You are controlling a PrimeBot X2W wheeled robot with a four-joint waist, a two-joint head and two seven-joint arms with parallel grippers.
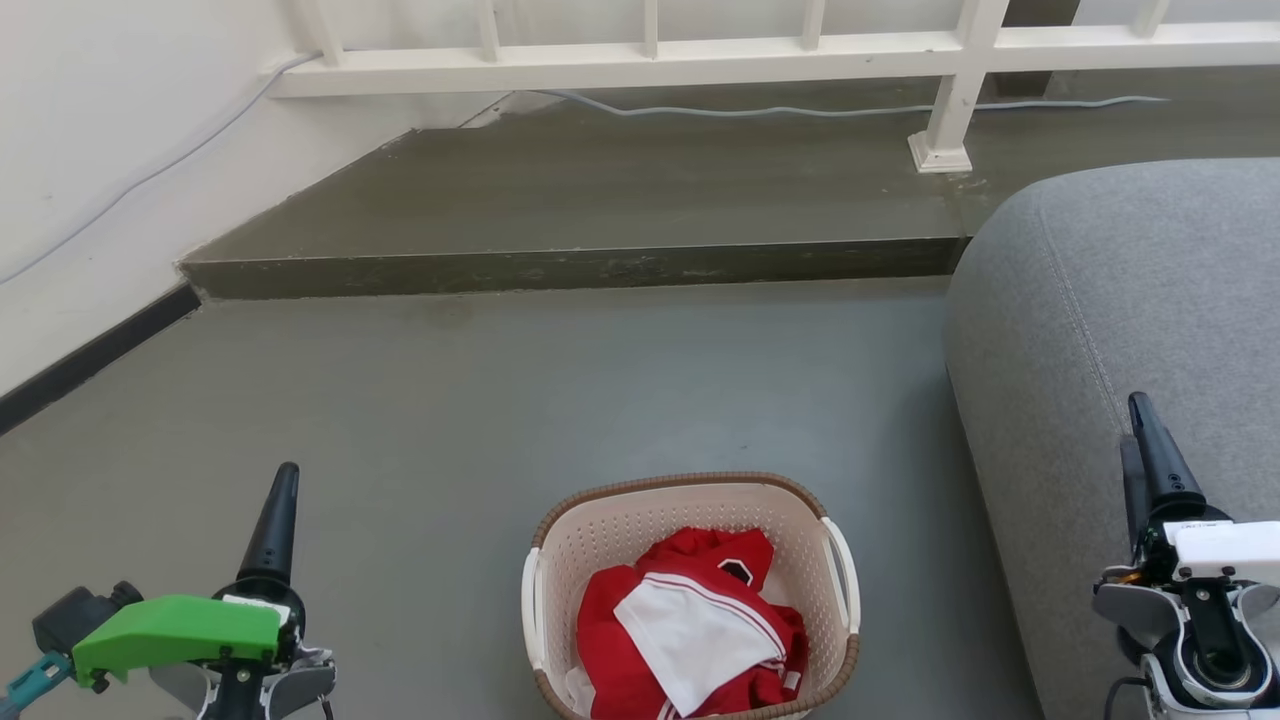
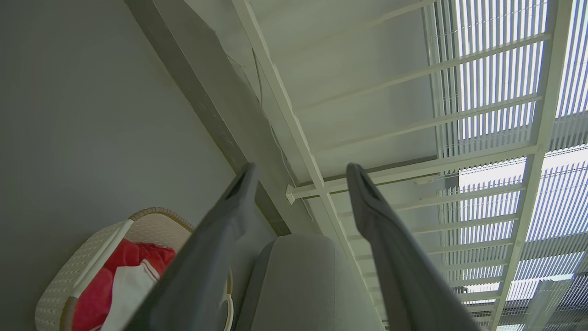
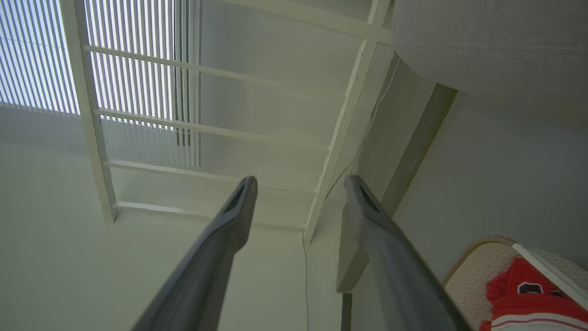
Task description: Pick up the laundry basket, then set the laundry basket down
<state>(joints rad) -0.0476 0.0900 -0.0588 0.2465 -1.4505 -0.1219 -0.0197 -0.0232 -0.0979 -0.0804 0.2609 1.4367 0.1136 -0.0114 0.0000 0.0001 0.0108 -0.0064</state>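
The left gripper [image 1: 283,490], dark-fingered with a green plastic block [image 1: 175,625] on its wrist, and the right gripper [image 1: 1145,430] sit lowest in the head view. Between them, apart from both, the cream-white perforated plastic laundry basket [image 1: 620,530] with its brown woven-look rim stands on the grey floor [image 1: 500,400], holding a red and white garment [image 1: 690,620]. A grey fabric sofa [image 1: 1130,280] lies just beside the right gripper.

In the left wrist view, the left gripper [image 2: 301,172] has its fingers spread wide, with the laundry basket [image 2: 69,276] off to their lower left.

In the right wrist view, the right gripper [image 3: 299,184] is spread likewise, and the laundry basket [image 3: 468,271] is at its lower right.
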